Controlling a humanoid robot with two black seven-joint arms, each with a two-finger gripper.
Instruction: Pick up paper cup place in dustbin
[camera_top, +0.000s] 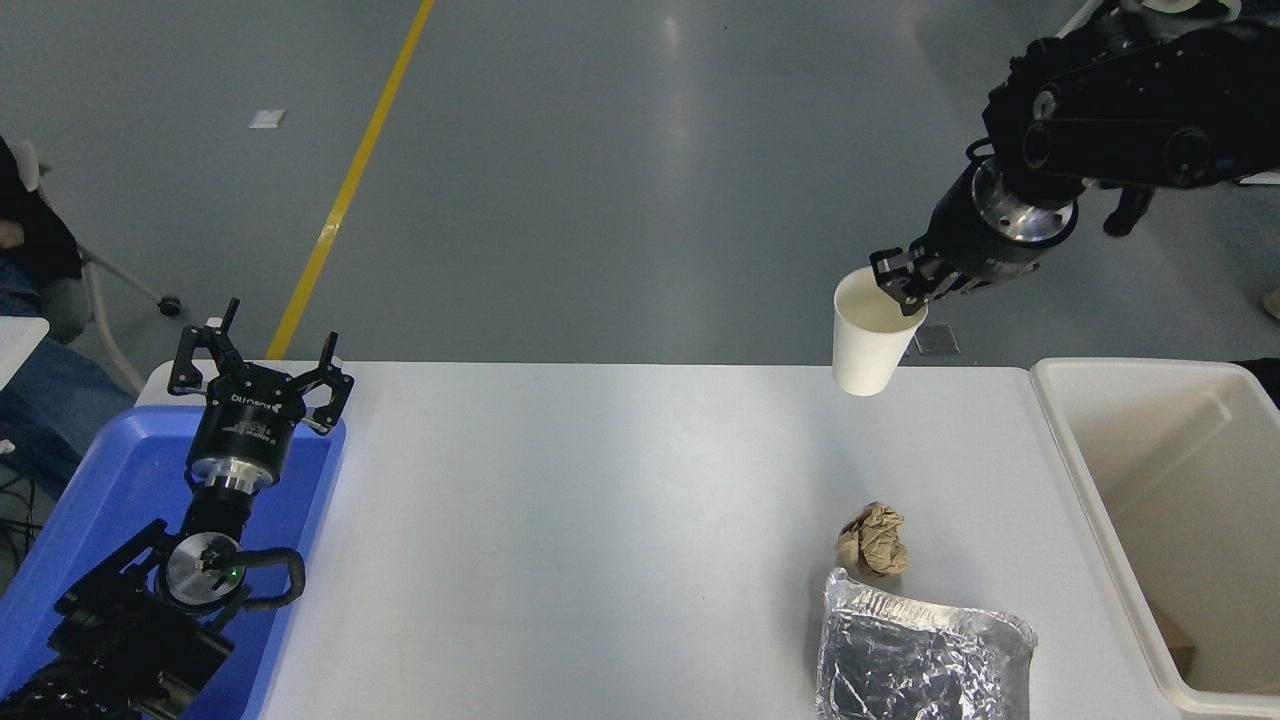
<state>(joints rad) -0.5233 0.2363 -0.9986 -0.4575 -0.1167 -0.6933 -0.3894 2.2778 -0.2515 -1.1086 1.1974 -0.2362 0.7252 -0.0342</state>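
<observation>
The right pincer is pinching the paper cup by its rim, holding it upright above the desk's far edge; the dustbin is waiting at the right edge.

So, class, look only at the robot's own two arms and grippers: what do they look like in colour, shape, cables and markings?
Both arms are black. The left gripper has slim, angular black fingers on a cylindrical black body with pale lettering, above a silver metal ring. Lower down sit a round silver disc with a small green light and a looping black cable. The right gripper has short black fingers on a round wrist with a silver collar and bulky, rounded black joints.
</observation>
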